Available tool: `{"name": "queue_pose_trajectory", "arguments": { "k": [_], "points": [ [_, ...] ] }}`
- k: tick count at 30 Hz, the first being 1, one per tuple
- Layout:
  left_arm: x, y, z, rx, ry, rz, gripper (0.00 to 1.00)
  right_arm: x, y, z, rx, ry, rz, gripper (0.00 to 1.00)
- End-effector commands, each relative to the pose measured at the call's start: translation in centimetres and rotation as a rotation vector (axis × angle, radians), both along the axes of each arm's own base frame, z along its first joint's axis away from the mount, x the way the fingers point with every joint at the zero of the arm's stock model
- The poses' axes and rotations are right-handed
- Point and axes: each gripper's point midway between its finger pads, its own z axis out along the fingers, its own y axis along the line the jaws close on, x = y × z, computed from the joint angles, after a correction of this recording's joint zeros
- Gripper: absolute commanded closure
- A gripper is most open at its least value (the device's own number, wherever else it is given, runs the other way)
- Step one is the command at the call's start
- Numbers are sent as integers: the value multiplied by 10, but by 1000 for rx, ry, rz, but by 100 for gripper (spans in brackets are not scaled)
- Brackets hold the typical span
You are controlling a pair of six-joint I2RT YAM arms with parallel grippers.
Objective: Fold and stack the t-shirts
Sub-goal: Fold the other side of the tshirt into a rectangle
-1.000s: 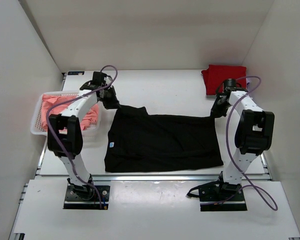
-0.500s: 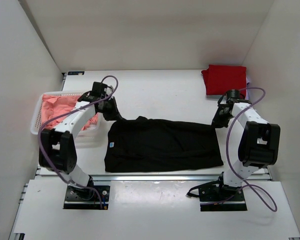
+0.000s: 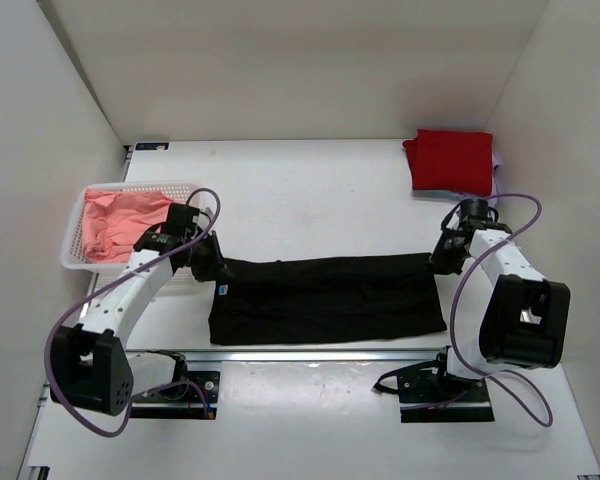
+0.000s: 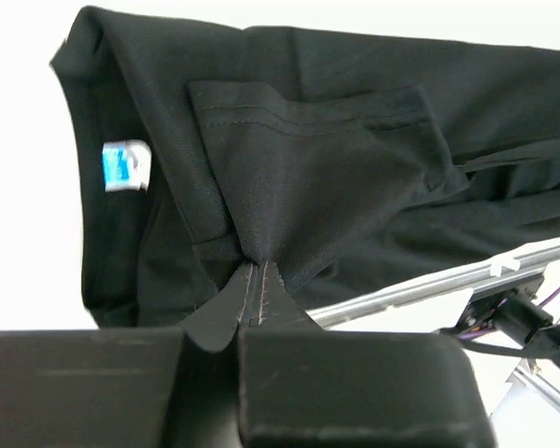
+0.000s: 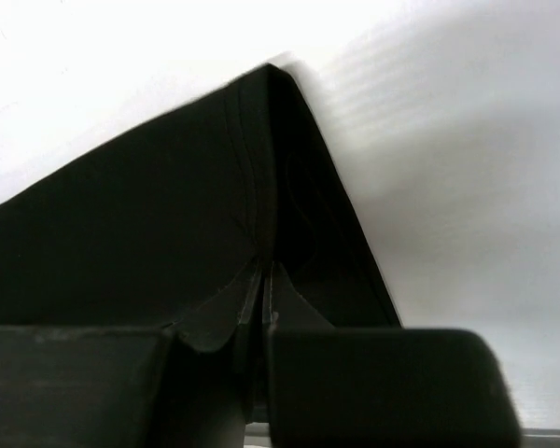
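Observation:
The black t-shirt (image 3: 325,298) lies across the near part of the table, its far edge folded over toward the front. My left gripper (image 3: 217,265) is shut on the shirt's far left edge; in the left wrist view its jaws pinch the black cloth (image 4: 289,168) at the gripper (image 4: 254,280). My right gripper (image 3: 439,259) is shut on the far right corner; the right wrist view shows black cloth (image 5: 149,233) pinched in the gripper (image 5: 264,280). A folded red t-shirt (image 3: 450,160) lies at the back right. Salmon-pink t-shirts (image 3: 120,220) sit in the basket.
A white mesh basket (image 3: 72,250) stands at the left, close to my left arm. A metal rail (image 3: 320,352) runs along the table's front edge. White walls enclose the left, right and back.
Both grippers have pulled the shirt's far edge toward the front, folding it over; the shirt is now a narrower band. The left arm swung down past the basket.

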Motion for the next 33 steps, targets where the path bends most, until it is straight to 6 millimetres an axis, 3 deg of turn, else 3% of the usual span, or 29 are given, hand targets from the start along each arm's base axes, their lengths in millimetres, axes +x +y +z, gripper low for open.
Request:
{"name": "queue_pose_trajectory", "arguments": {
  "k": [1, 7, 14, 15, 16, 17, 18, 19, 20, 21, 24, 27, 29, 31, 33],
  "points": [
    [-16, 5, 1, 2, -3, 5, 100, -4, -3, 8, -32, -47, -2, 100],
    [-34, 12, -8, 26, 5, -3, 100, -25, -5, 4, -37, -23, -30, 100],
    [-58, 24, -34, 88, 70, 10, 100, -56, -13, -6, -57, 67, -74, 100],
    [-59, 25, -34, 92, 73, 13, 97, -58, -10, -6, -43, 74, -68, 100],
    [-60, 24, -34, 88, 77, 13, 89, -63, -10, -8, -44, 94, -72, 100],
    [-59, 23, -33, 90, 71, 15, 81, -60, -11, -2, -51, 78, -77, 97],
    [-56, 25, -30, 94, 60, 25, 77, -60, -10, 1, -52, 86, -80, 87],
    [-51, 24, -23, 92, 43, 28, 66, -62, -11, 4, -64, 92, -79, 73],
    [-46, 25, -18, 91, 27, 36, 58, -55, -11, 13, -72, 62, -71, 68],
    [-40, 22, -11, 94, 6, 25, 57, -48, -12, 24, -91, 32, -70, 59],
    [-24, 11, 7, 54, -30, 25, 56, -26, -9, 51, -119, -55, -18, 54],
    [-17, -5, 6, -7, -39, 22, 68, -4, 3, 60, -87, -131, 56, 58],
    [-21, -21, -3, -57, -5, 37, 84, 5, 12, 56, -35, -148, 76, 75],
    [-32, -33, -22, -67, 36, 28, 90, 9, 25, 42, 24, -132, 113, 100],
    [-39, -48, -36, -67, 66, 12, 96, 10, 36, 33, 42, -114, 149, 100]
  ]
}}
